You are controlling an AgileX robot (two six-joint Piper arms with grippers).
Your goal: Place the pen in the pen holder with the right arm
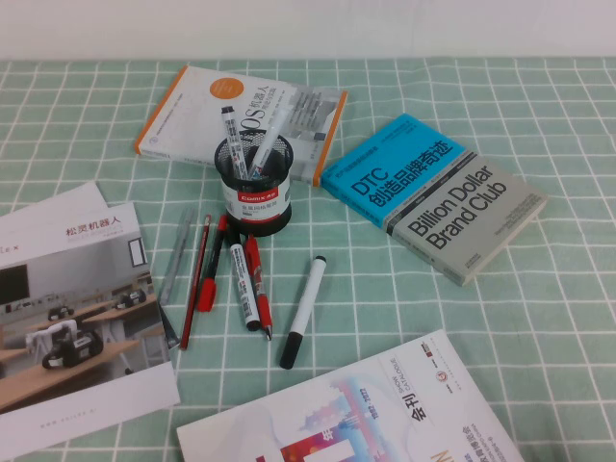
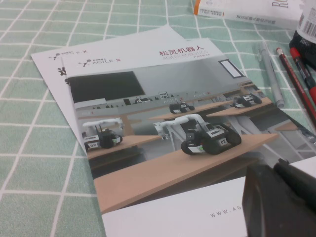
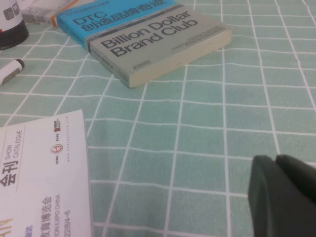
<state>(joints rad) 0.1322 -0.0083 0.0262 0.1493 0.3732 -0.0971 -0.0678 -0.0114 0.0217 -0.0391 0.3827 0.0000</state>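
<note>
High view — the pen (image 1: pixel 303 311) lies flat on the checked cloth (image 1: pixel 539 318), near the pen holder (image 1: pixel 254 184). Left wrist view — left gripper (image 2: pixel 279 200) above a brochure (image 2: pixel 163 138). Right wrist view — right gripper (image 3: pixel 284 195) over cloth; both grippers are closed and empty.

A green tablecloth (image 1: pixel 539 318) with a white grid covers the table across nearly the whole frame. Along the top edge runs a plain pale wall (image 1: pixel 385 27), evenly lit.

Blue-grey book (image 1: pixel 435 194), orange-edged book (image 1: pixel 207 106), robot brochure (image 1: pixel 67 318), catalogue (image 1: pixel 356 414), red pens (image 1: pixel 207 274), green checked cloth (image 1: pixel 539 308)
</note>
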